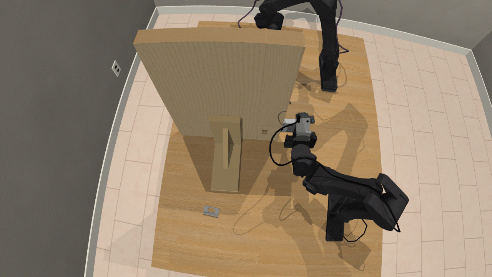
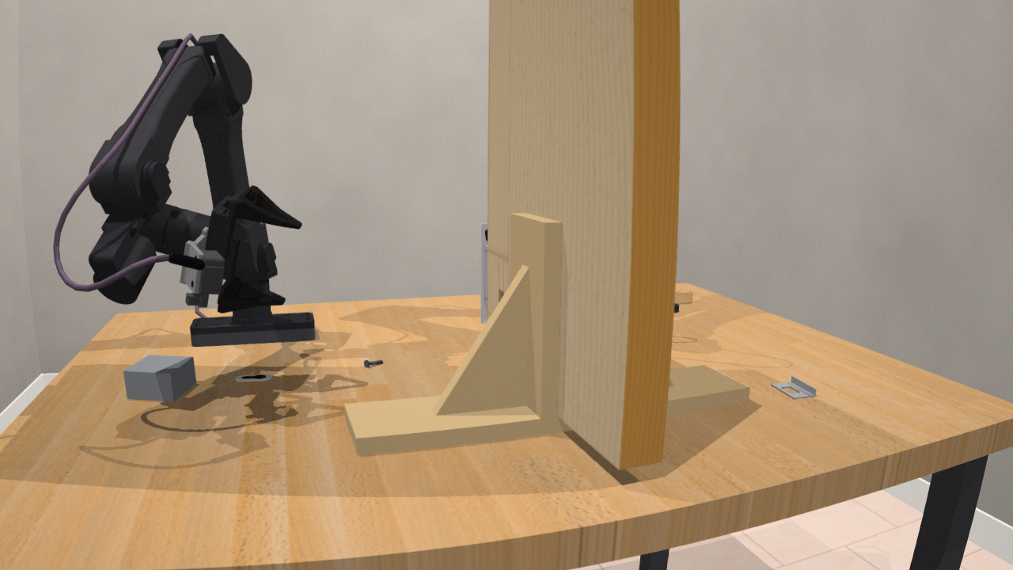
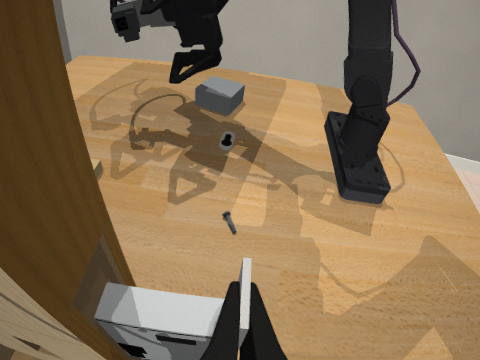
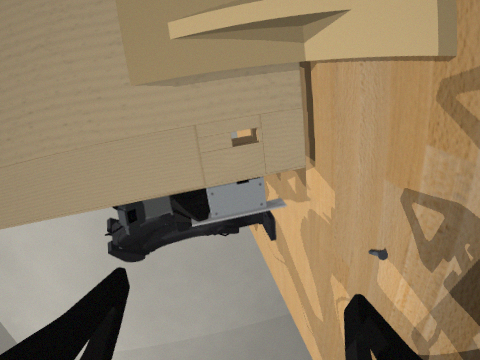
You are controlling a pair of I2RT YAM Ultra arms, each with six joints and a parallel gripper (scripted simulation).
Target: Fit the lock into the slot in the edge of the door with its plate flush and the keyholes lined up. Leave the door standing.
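The door [image 1: 206,75] [image 2: 567,142] [image 3: 25,125] [image 4: 75,100] stands upright, its keyhole opening [image 1: 264,131] [image 4: 245,136] near the bottom. My left gripper [image 3: 241,290] is shut on the plate of the silver lock [image 1: 288,126] [image 2: 484,283] [image 3: 160,310] [image 4: 235,197]. The lock body points at the slot [image 3: 100,270] in the door edge. In the right wrist view its inner end, with the keyhole, is mostly hidden by the door; the plate stands off the edge. My right gripper [image 2: 292,262] [image 4: 240,293] is open and empty on the door's other side.
Wooden feet [image 1: 223,182] [image 2: 396,425] brace the door on both sides. A grey block [image 2: 159,379] [image 3: 220,95], a keyhole cover [image 3: 226,148] and a small dark bolt [image 2: 373,363] [image 3: 230,223] [image 4: 378,254] lie on the right arm's side. An angled metal plate [image 1: 214,214] [image 2: 803,386] lies on the other side.
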